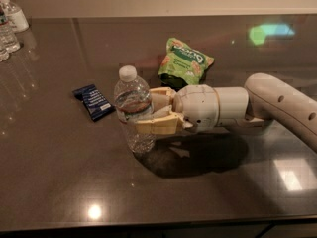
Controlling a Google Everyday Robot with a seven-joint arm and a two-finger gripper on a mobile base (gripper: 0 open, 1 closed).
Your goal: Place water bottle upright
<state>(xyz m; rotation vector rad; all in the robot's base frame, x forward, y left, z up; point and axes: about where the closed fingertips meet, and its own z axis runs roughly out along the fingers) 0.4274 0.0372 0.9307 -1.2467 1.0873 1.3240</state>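
The gripper (141, 112) is at the middle of the table (223, 192), its jaws clamped on the waist of the water bottle (130, 95). The bottle stands almost upright, base at the surface or just above it. This looks like the setting-down step. Next, it should be released gently. I count one water bottle, one green snack bag (185, 58), one dark blue packet (93, 101), and far left one pump bottle (12, 11) and at least two small clear bottles (7, 33).
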